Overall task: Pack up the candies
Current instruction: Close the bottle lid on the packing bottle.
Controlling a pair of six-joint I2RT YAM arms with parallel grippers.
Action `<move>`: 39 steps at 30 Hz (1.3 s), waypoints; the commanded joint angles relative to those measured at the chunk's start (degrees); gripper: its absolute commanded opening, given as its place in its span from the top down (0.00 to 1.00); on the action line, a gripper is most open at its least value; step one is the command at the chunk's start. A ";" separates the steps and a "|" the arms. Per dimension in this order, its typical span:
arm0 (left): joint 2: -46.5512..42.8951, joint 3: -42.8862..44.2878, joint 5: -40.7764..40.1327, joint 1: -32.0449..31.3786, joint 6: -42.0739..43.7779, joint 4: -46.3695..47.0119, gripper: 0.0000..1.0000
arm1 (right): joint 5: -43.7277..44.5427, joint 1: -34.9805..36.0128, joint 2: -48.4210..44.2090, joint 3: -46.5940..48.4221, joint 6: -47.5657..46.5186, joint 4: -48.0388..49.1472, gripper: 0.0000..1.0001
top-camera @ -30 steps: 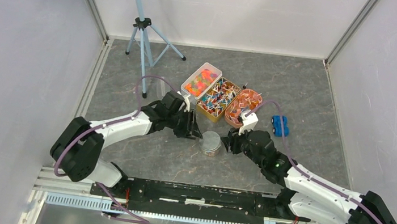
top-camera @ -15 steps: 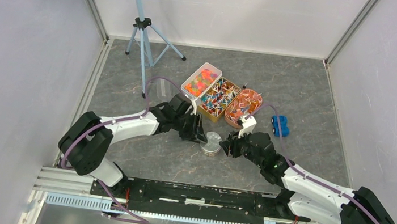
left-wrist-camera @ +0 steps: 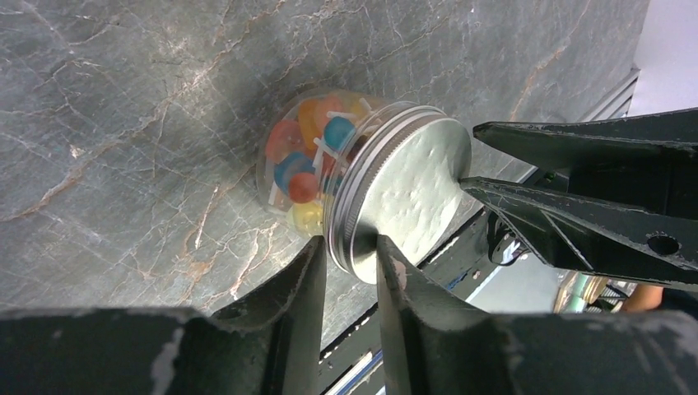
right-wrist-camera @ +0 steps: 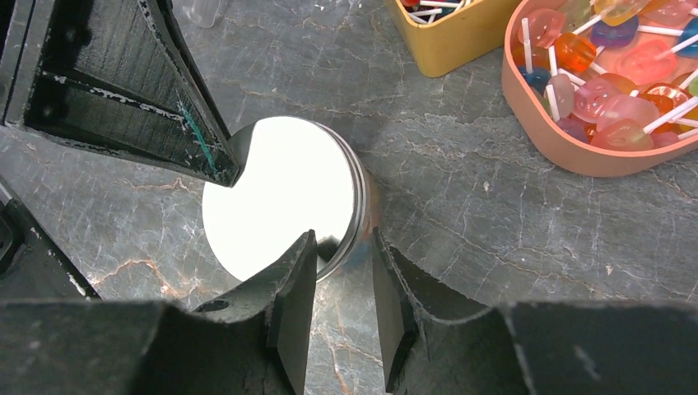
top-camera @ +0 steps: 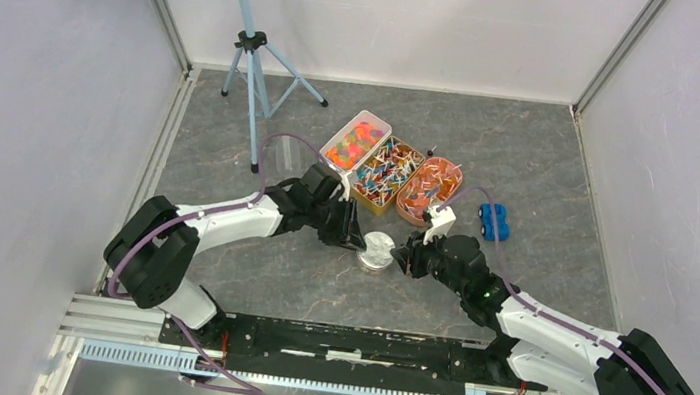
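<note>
The jar [left-wrist-camera: 276,156] sits on the table [left-wrist-camera: 123,99] between both grippers, with candies [left-wrist-camera: 303,186] showing through its clear wall. The left gripper [left-wrist-camera: 350,248] has its fingers parted around the silver lid's rim. The right gripper [right-wrist-camera: 344,240] straddles the opposite rim, fingers narrowly parted; whether they're biting, I can't tell.

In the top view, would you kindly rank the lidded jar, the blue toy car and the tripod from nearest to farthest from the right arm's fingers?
1. Lidded jar: right at the right arm's fingers, on their left.
2. Blue toy car: farther back, to the right.
3. Tripod: far back left.
</note>
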 commanded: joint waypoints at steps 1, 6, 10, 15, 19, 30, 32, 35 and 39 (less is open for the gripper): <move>-0.60 3.13 -2.58 -0.66 0.87 -1.60 0.60 | -1.37 -0.28 -0.19 -0.05 0.32 2.26 0.63; -1.85 3.62 -4.77 -0.75 1.86 -3.40 0.51 | -1.26 -0.49 -1.11 1.95 -0.05 0.42 0.48; -1.59 4.19 -5.87 -0.80 3.02 -5.00 0.50 | -1.91 -0.96 0.10 3.48 -0.94 -0.45 0.50; -1.08 4.74 -6.47 -0.80 4.41 -5.96 0.50 | -2.77 -1.94 1.65 4.25 -1.31 -0.10 0.57; 0.09 5.43 -5.55 -0.80 4.59 -5.88 0.53 | -5.40 -2.91 3.44 4.62 -1.78 1.32 0.60; 3.34 4.67 -6.64 -0.81 4.92 -5.36 0.62 | -10.34 -5.99 7.54 -3.62 4.51 12.33 0.71; 4.77 5.67 -9.19 -0.77 4.80 -7.50 0.63 | -11.55 -6.48 8.80 -4.66 6.00 13.94 0.71; 6.41 5.54 -11.20 -0.66 3.46 -9.13 0.65 | -12.37 -6.76 10.68 -6.49 8.08 15.13 0.71; 8.30 2.35 -11.23 -0.37 1.21 -8.99 0.66 | -13.13 -7.08 11.00 -11.40 11.78 20.64 0.71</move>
